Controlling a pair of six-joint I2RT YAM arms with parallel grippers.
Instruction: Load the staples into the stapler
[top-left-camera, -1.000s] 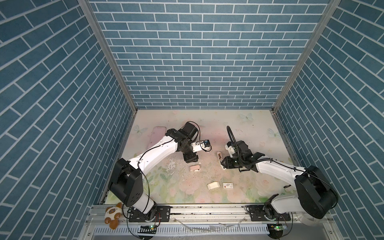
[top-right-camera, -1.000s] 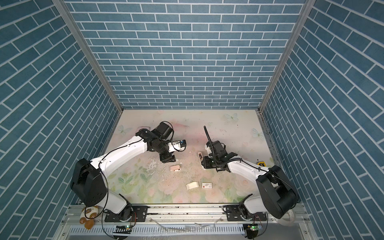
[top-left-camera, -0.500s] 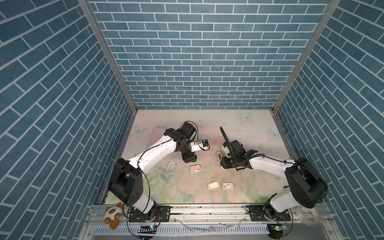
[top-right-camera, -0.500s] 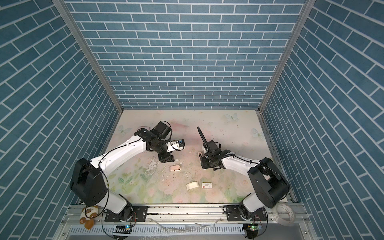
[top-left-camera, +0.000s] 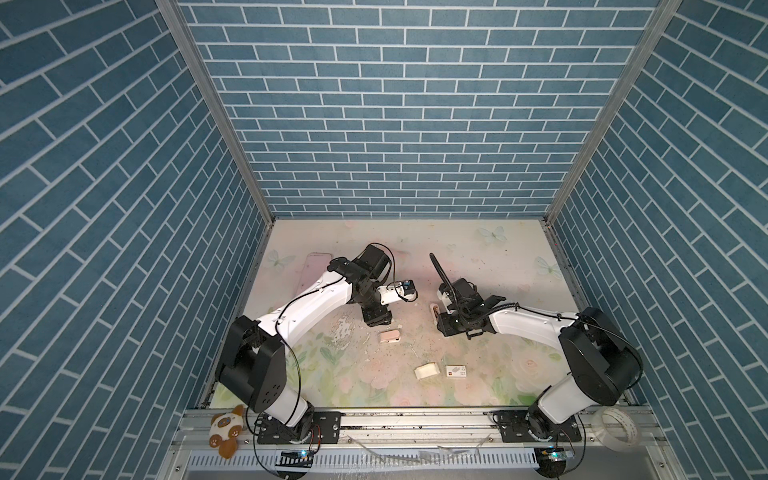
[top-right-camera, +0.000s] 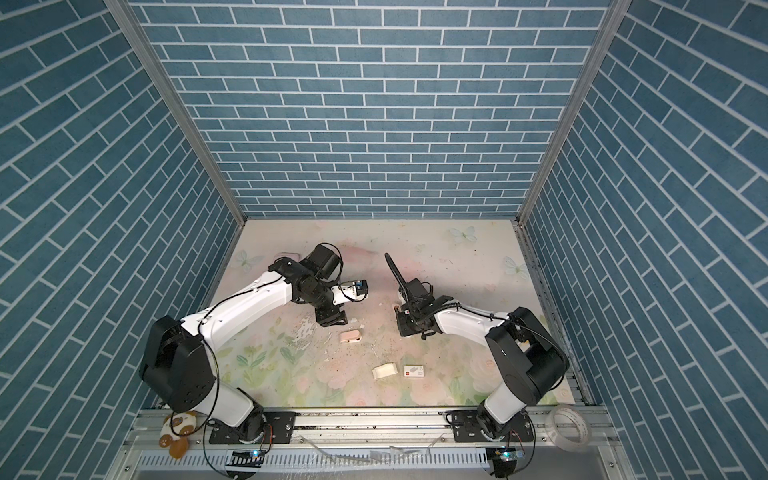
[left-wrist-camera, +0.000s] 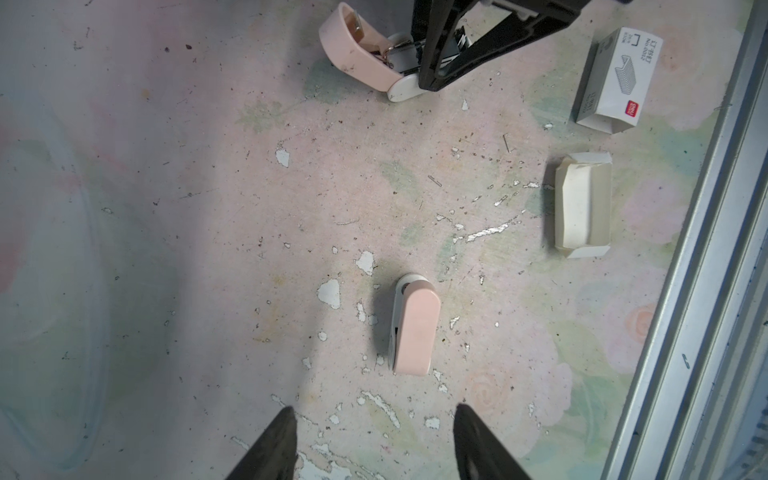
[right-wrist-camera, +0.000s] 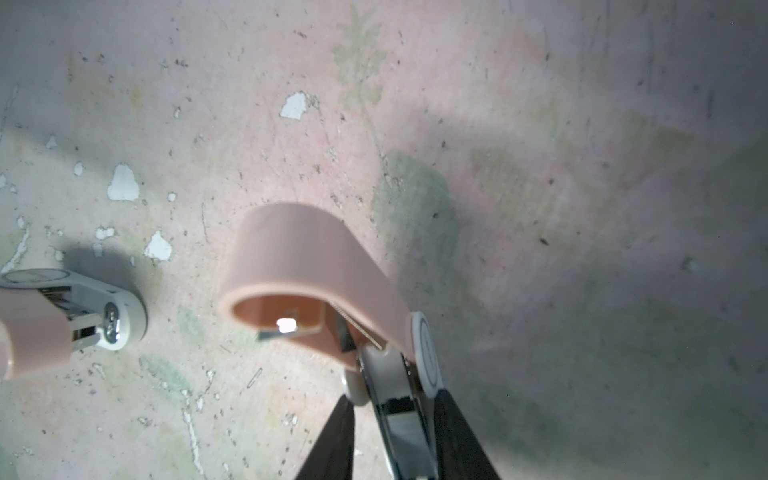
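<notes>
Right end effector (right-wrist-camera: 392, 399) part open around open stapler (right-wrist-camera: 316, 257), lid flipped up. Left end effector (left-wrist-camera: 372, 415) released, empty, above closed stapler (left-wrist-camera: 415, 328) lying on tabletop (left-wrist-camera: 166, 208).

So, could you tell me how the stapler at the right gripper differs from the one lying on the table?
The stapler at the right gripper is hinged open, its pink lid swung up; the loose stapler is closed. The open stapler has its white base between the right gripper's part-open fingers; the loose stapler lies free on the table. Both are pink over white.
</notes>
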